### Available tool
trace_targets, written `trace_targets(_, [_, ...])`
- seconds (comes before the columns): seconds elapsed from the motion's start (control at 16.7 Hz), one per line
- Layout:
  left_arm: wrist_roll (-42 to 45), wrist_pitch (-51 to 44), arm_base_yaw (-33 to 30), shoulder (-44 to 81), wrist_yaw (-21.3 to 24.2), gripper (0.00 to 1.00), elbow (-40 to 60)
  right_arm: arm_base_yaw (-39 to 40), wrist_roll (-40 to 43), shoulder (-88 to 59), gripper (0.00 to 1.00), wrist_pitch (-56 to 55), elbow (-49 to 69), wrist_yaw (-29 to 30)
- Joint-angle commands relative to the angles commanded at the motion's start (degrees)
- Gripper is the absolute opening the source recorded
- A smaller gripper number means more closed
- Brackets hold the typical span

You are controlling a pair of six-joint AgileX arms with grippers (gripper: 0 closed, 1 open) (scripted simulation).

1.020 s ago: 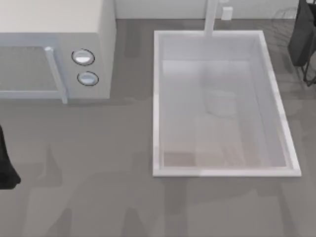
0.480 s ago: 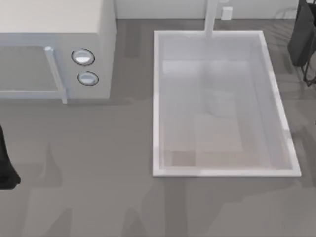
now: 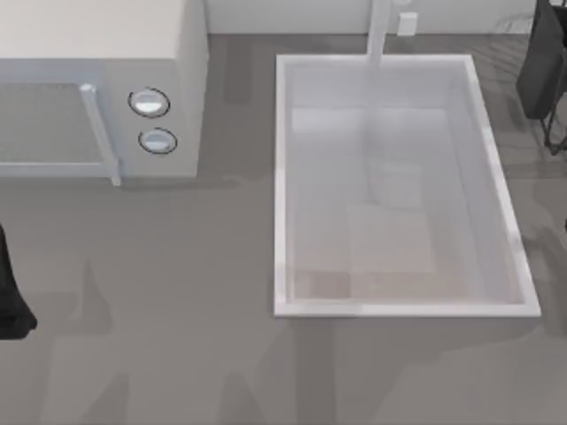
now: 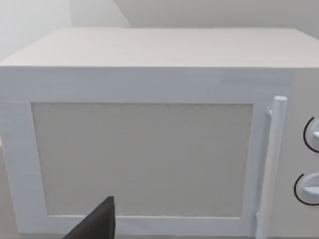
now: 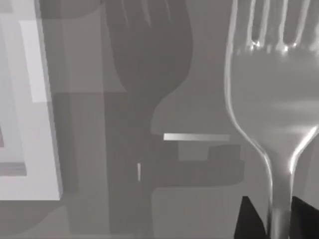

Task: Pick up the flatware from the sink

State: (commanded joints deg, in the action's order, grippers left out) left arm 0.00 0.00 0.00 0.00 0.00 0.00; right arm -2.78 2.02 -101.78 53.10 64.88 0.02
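Counter (image 3: 195, 336): a flat grey surface under the whole scene, with soft darker shadow patches across its near half; a pale wall runs along its far edge.

Sink (image 3: 282, 177): a large pale rectangular basin with a thick white rim, sunk into the right half of the counter and reaching almost to its far edge. A white faucet post (image 3: 379, 31) stands at the middle of the far rim. The basin floor is bare. A stretch of the white rim (image 5: 40, 149) also appears in the right wrist view.

Microwave (image 3: 97, 53): a pale grey box at the counter's far left corner, well apart from the sink. Its door has a vertical bar handle (image 3: 100, 133), with two round knobs (image 3: 149, 102) stacked just beside it. The left wrist view faces this door (image 4: 142, 159) straight on.

Right arm: only a dark sliver of its gripper shows at the top view's right edge, about halfway down, beyond the sink's right rim.

Left arm: parked at the counter's left edge, a dark shape (image 3: 11, 301) near the front. One dark fingertip (image 4: 97, 224) shows in the left wrist view; whether this gripper is parted or closed cannot be told.

Flatware (image 5: 271, 94): a shiny silver fork, out of the sink, held over grey counter beside the rim, casting a fork-shaped shadow there.

Right gripper (image 5: 279, 216): clenched on the fork's narrow neck, a dark finger on each side.
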Motion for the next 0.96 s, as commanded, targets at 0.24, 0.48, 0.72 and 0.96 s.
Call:
trace_targets(0.24, [0.00, 0.00, 0.00, 0.00, 0.00, 1.00, 0.00, 0.00, 0.00, 0.00, 0.53, 0.00, 0.00, 0.00])
trace_targets(0.48, [0.00, 0.00, 0.00, 0.00, 0.00, 1.00, 0.00, 0.00, 0.00, 0.00, 0.83, 0.00, 0.00, 0.00])
trace_targets(0.72, [0.00, 0.00, 0.00, 0.00, 0.00, 1.00, 0.00, 0.00, 0.00, 0.00, 1.00, 0.00, 0.00, 0.00])
trace_targets(0.96, [0.00, 0.00, 0.00, 0.00, 0.00, 1.00, 0.00, 0.00, 0.00, 0.00, 1.00, 0.00, 0.00, 0.00])
